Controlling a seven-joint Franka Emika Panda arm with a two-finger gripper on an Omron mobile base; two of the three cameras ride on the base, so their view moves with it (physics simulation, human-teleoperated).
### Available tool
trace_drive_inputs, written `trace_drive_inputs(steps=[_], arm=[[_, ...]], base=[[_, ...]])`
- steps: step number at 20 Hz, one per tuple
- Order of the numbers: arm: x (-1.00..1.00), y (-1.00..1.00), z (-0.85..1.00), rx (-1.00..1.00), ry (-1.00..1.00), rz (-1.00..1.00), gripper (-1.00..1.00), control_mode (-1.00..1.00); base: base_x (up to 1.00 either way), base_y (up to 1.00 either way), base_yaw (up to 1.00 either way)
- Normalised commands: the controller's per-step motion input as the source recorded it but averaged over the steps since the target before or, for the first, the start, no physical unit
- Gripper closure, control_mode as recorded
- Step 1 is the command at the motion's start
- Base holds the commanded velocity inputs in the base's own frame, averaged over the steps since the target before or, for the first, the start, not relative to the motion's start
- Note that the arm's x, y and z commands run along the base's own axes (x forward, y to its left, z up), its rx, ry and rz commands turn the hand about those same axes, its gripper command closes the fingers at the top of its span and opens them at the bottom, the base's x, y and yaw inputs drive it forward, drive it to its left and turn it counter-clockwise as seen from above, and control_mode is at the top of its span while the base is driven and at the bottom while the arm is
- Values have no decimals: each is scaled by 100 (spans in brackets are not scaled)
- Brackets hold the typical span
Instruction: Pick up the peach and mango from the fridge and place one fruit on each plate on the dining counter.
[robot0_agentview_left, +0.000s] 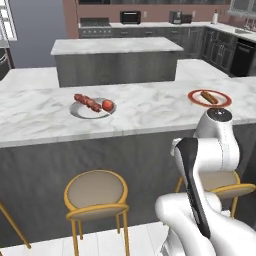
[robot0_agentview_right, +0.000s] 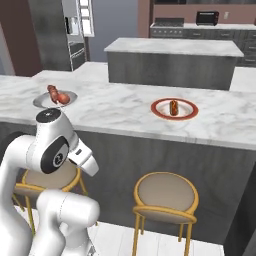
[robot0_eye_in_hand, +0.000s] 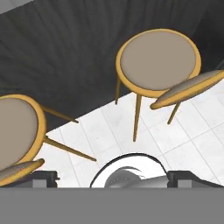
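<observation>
The dining counter (robot0_agentview_left: 150, 112) (robot0_agentview_right: 115, 110) runs across in front of me. On it, the silver-grey plate (robot0_agentview_left: 79, 111) (robot0_agentview_right: 42, 101) holds a meat skewer (robot0_agentview_left: 86, 101) and a round red-orange peach (robot0_agentview_left: 107, 105) at its right side. The red-rimmed plate (robot0_agentview_left: 196, 100) (robot0_agentview_right: 188, 110) carries a sausage (robot0_agentview_left: 209, 96) (robot0_agentview_right: 173, 106). The mango is out of view; the fridge is at the back left. My gripper (robot0_eye_in_hand: 116, 178) is open and holds nothing. It points down at the floor in front of the counter, well below the plates, with its fingertips (robot0_eye_in_hand: 43, 177) wide apart.
Gold-legged stools (robot0_agentview_left: 96, 192) (robot0_agentview_right: 167, 197) (robot0_eye_in_hand: 157, 61) stand against the counter's dark base, one under each plate. A second island (robot0_agentview_left: 117, 47) lies behind the counter. Wall cabinets with a microwave (robot0_agentview_left: 131, 17) line the back. White tiled floor (robot0_eye_in_hand: 109, 131) is below the hand.
</observation>
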Motion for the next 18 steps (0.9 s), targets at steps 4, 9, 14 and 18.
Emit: trace_drive_inputs(steps=[4,9,14,18], arm=[[0,0,0,0,0,0,-100,100],[0,0,0,0,0,0,-100,100],[0,0,0,0,0,0,-100,100],[0,0,0,0,0,0,-100,100]], base=[[-66,-15,0],[-43,-67,0],[-17,-91,0],[-4,-100,0]])
